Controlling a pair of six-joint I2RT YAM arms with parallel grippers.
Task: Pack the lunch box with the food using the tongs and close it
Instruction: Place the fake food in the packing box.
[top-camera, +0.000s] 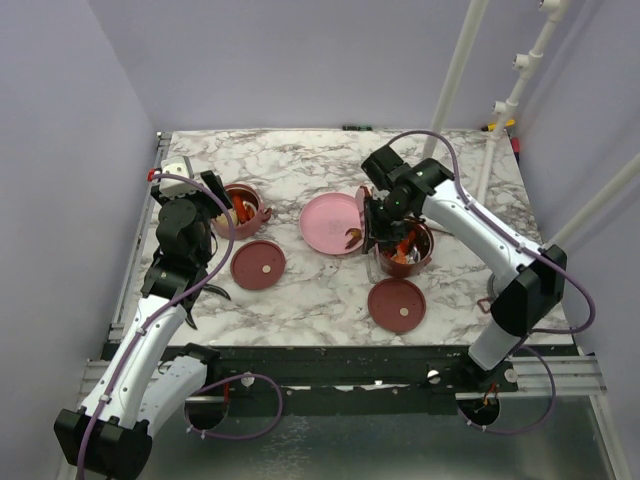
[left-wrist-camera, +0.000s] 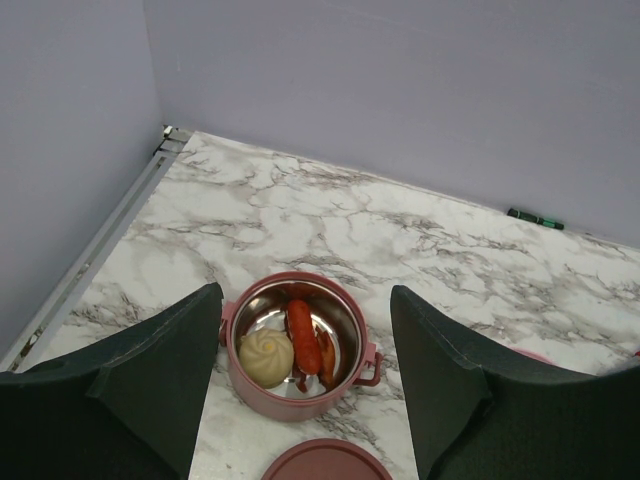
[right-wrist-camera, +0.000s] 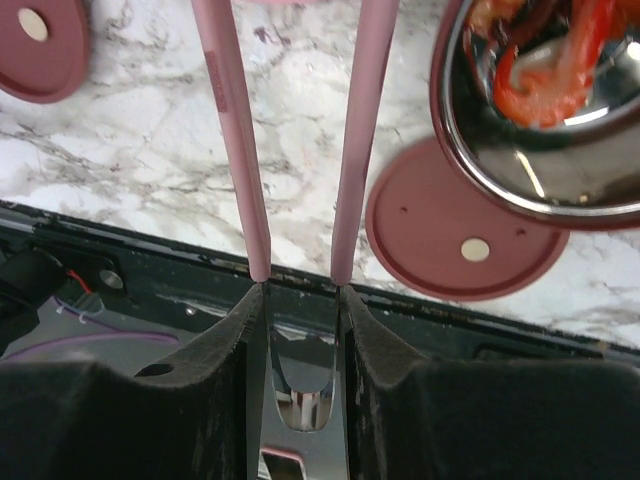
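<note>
Marbled worktop: pink tongs are clamped in the right gripper beside the right lunch box tier; the left gripper is held wide open, empty, above the left tier.

A white marble-patterned table, veined in grey and brown, stands inside an enclosure of plain lavender walls under soft, even light. White poles with clip fittings rise by the right rear corner. A black strip and aluminium rails run along the table's near edge, above a grey metal floor.
</note>
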